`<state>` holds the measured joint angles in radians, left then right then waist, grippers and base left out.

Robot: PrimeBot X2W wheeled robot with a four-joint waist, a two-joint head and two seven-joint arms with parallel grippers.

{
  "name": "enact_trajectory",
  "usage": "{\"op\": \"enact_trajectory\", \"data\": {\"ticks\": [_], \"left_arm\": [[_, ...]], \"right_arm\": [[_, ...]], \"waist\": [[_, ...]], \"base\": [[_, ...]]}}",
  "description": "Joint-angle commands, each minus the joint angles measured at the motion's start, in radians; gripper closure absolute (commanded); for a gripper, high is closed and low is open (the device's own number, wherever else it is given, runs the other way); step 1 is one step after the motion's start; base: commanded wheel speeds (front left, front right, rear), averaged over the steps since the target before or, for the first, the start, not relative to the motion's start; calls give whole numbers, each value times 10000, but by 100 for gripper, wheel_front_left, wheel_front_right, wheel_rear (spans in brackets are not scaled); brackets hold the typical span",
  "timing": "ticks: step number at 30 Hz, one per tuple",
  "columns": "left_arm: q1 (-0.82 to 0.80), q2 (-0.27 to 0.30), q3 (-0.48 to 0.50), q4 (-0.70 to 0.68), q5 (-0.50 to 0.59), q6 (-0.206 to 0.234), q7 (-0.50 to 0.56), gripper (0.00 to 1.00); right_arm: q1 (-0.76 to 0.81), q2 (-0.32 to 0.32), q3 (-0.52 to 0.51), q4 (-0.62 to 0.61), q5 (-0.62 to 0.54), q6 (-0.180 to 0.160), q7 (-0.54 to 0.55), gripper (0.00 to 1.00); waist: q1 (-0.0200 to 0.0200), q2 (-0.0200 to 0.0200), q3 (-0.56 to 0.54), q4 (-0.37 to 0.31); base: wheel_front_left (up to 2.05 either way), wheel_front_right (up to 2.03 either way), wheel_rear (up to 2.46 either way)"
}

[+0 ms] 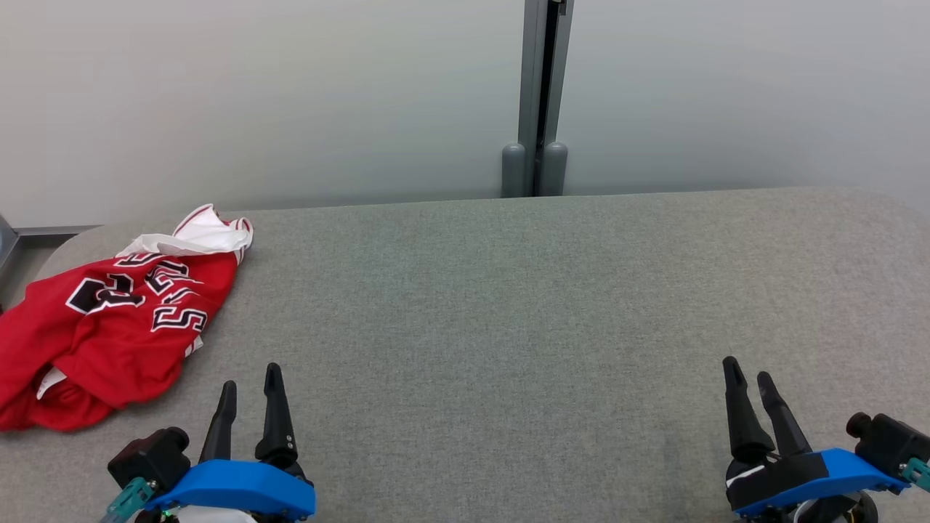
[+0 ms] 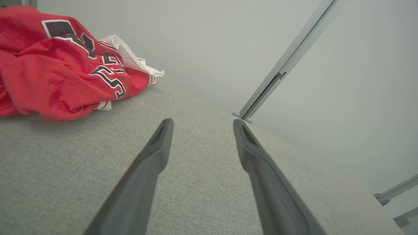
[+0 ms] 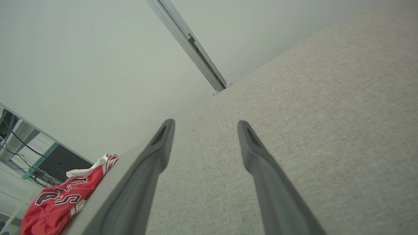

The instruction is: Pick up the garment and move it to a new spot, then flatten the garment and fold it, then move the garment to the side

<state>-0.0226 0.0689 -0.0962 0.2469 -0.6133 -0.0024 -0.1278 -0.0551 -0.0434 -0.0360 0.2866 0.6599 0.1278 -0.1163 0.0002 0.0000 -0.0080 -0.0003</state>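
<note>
A red jersey with black and white lettering, the garment (image 1: 109,319), lies crumpled at the far left of the grey fabric table (image 1: 508,305), its white lining turned out at the top. In the left wrist view the garment (image 2: 55,68) sits up and to the left of my fingers; in the right wrist view the garment (image 3: 58,199) is far off at the lower left. My left gripper (image 1: 251,376) stands open just right of the garment's near edge, apart from it. My right gripper (image 1: 748,372) is open at the lower right with nothing between its fingers.
A pale wall runs along the table's far edge, with a grey vertical post (image 1: 538,94) at its middle. The table's corners are rounded. A dark box with cables (image 3: 55,160) stands beyond the table's left end.
</note>
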Motion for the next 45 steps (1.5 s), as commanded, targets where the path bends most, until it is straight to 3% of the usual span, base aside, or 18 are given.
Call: {"op": "enact_trajectory", "data": {"ticks": [1, 21, 45], "left_arm": [[-28, 87, -35, -73, 225, 39, -103, 0], [66, 87, -378, 202, 2017, 253, -604, 0], [64, 2, -653, 867, 3172, 502, -1102, 0]], "right_arm": [[-30, -73, 22, -92, -204, 33, -77, 0], [101, -86, 160, -95, -2107, 33, -321, 0], [243, -95, 207, 16, -3952, 37, -548, 0]], "waist": [[-2, 0, -2, 0], [-2, 0, -77, 13], [-2, 0, -209, 24]], "base": [[0, 0, 0], [0, 0, 0], [0, 0, 0]]}}
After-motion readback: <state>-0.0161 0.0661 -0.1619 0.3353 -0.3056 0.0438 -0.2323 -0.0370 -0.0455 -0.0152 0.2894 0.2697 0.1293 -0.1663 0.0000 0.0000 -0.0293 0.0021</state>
